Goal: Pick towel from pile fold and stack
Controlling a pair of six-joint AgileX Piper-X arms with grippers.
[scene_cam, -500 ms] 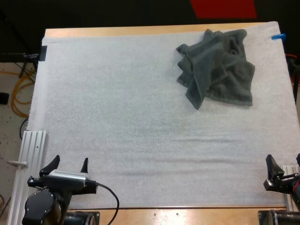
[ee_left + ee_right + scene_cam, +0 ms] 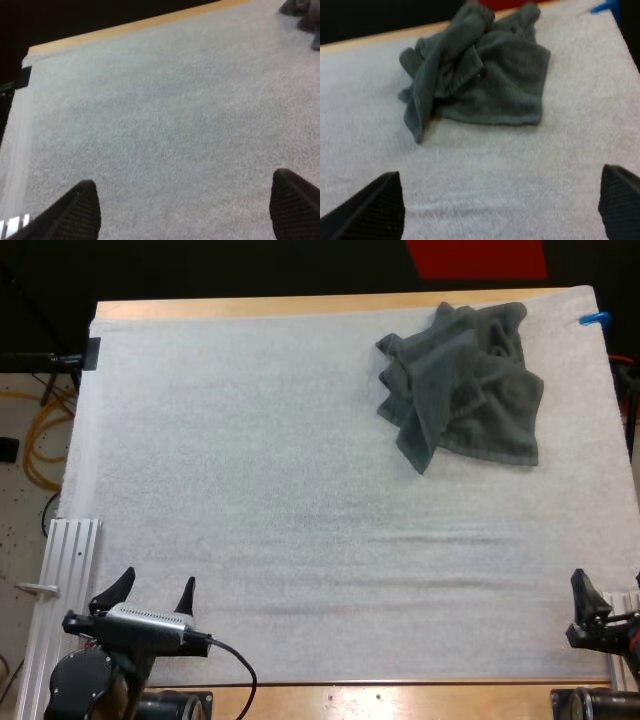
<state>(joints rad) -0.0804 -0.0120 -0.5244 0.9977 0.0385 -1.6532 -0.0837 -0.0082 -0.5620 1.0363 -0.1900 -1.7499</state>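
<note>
A dark grey-green crumpled towel [image 2: 466, 380] lies at the far right of the white mat [image 2: 260, 470]; the right wrist view has the same towel [image 2: 480, 75] ahead of my fingers. My left gripper [image 2: 153, 592] sits open at the mat's near left edge, far from the towel, with bare mat between its fingers [image 2: 80, 210]. My right gripper [image 2: 501, 205] is open at the near right corner, its fingertip [image 2: 580, 585] just showing in the high view. A corner of the towel [image 2: 305, 15] lies far beyond the left fingers.
A ridged metal rail [image 2: 60, 580] runs along the mat's near left side. The wooden table edge [image 2: 300, 306] borders the mat's far side. Cables lie on the floor to the left [image 2: 40, 430].
Both grippers have barely moved. The towel has not moved.
</note>
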